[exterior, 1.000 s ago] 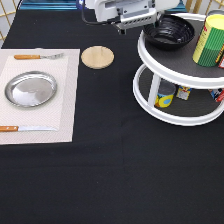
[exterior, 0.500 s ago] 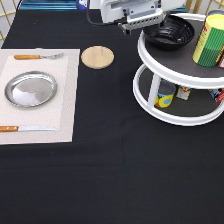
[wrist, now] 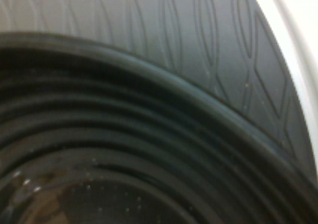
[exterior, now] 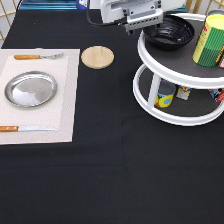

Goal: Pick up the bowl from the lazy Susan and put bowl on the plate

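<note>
Black tablecloth, place mat (exterior: 65, 90) at exterior view's left | plate (exterior: 31, 89) bare on mat, ready for bowl | bowl (exterior: 170, 34) on lazy Susan (exterior: 150, 102) top tier | gripper (exterior: 145, 24) at bowl's rim, open | wrist view filled by bowl ridges.

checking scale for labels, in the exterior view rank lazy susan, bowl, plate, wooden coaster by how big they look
1. lazy Susan
2-3. plate and bowl: about alike, and the gripper hides part of the bowl, so unranked
4. wooden coaster
</note>
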{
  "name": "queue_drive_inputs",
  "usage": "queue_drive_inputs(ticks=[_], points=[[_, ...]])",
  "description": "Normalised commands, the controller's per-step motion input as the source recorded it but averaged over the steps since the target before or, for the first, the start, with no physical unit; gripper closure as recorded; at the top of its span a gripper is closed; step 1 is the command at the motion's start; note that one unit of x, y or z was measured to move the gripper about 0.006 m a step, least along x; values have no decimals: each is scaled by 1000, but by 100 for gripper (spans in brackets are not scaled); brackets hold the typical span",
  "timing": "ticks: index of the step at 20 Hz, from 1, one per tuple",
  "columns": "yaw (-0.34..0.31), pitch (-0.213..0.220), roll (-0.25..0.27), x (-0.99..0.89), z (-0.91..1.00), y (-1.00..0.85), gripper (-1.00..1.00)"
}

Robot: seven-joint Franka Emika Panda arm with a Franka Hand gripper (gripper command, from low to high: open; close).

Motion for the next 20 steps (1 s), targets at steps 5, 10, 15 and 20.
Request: queue_drive_inputs(ticks=[5,10,15,20], points=[[0,-54,12,-3,0,-13,100],[-5,-44,24,0,0,-131,100],[-24,-13,42,0,249,-241,100],[0,22,156,0,849,-672,100]])
